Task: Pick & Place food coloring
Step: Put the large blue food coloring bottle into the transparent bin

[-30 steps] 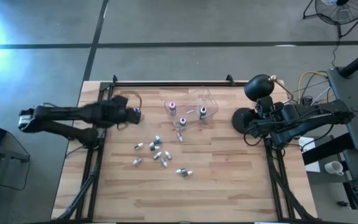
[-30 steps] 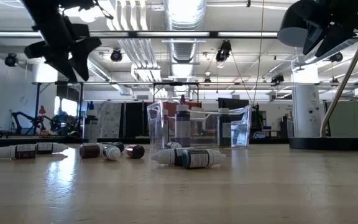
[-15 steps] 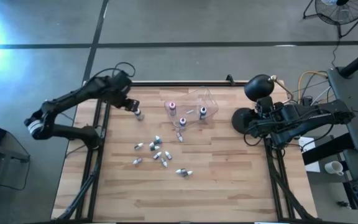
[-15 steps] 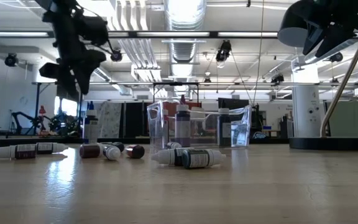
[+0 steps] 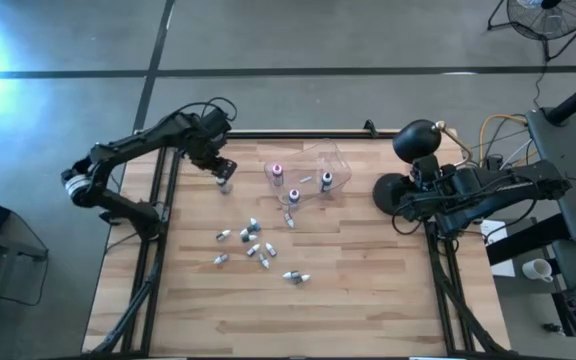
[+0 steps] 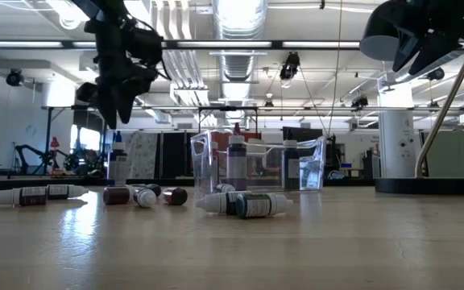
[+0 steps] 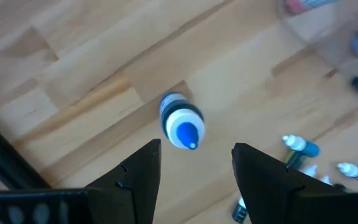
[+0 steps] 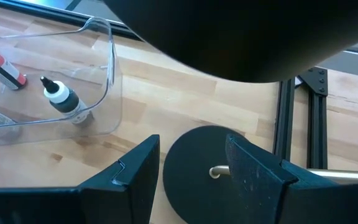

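Several tiny food coloring bottles point(image 5: 253, 243) lie scattered mid-table, and in the low view they lie on their sides point(image 6: 244, 204). One blue-capped bottle point(image 7: 181, 121) stands upright on its base near the far-left corner point(image 5: 225, 181) point(image 6: 118, 165). My left gripper point(image 7: 196, 148) hovers open just above it point(image 6: 118, 103), pointing down, with a finger on either side and not touching. Three bottles stand in the clear tub point(image 5: 313, 170). My right gripper point(image 8: 191, 146) waits open at the table's right edge point(image 5: 408, 200).
The clear plastic tub point(image 6: 256, 165) sits at the far middle of the table and also shows in the right wrist view point(image 8: 98, 74). A black round lamp base point(image 8: 210, 168) lies under my right gripper. Black frame rails run along the table's left and right edges point(image 5: 158, 250).
My left arm has swung round from lying straight across the table's left edge to reaching in from the far-left corner. Its gripper has turned and shifted a little toward the right and down, over the upright bottle. The bottles and my right arm have kept still.
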Available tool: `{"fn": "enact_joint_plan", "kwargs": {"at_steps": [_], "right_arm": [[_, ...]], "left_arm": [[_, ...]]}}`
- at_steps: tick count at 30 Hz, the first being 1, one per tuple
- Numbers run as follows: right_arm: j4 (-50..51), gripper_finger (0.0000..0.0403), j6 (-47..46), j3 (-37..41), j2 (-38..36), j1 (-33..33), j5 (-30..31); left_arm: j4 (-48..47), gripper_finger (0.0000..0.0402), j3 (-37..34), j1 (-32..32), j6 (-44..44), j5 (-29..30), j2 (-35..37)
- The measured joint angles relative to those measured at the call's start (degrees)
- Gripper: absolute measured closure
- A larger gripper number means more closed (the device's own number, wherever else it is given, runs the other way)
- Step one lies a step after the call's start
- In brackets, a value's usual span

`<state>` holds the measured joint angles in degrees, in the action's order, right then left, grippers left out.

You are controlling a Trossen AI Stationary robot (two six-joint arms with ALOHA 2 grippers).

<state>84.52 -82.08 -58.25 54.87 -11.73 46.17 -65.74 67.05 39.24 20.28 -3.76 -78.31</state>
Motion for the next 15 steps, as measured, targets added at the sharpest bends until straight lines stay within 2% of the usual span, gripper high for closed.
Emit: {"fn": "enact_joint_plan", "kwargs": {"at_steps": [15], "right_arm": [[0.0, 0.0227, -0.3, 0.5, 0.0, 0.0, 0.1]], "left_arm": [[-1.7, 0.0229, 0.1, -1.9, -2.7, 1.2, -9.9]]}}
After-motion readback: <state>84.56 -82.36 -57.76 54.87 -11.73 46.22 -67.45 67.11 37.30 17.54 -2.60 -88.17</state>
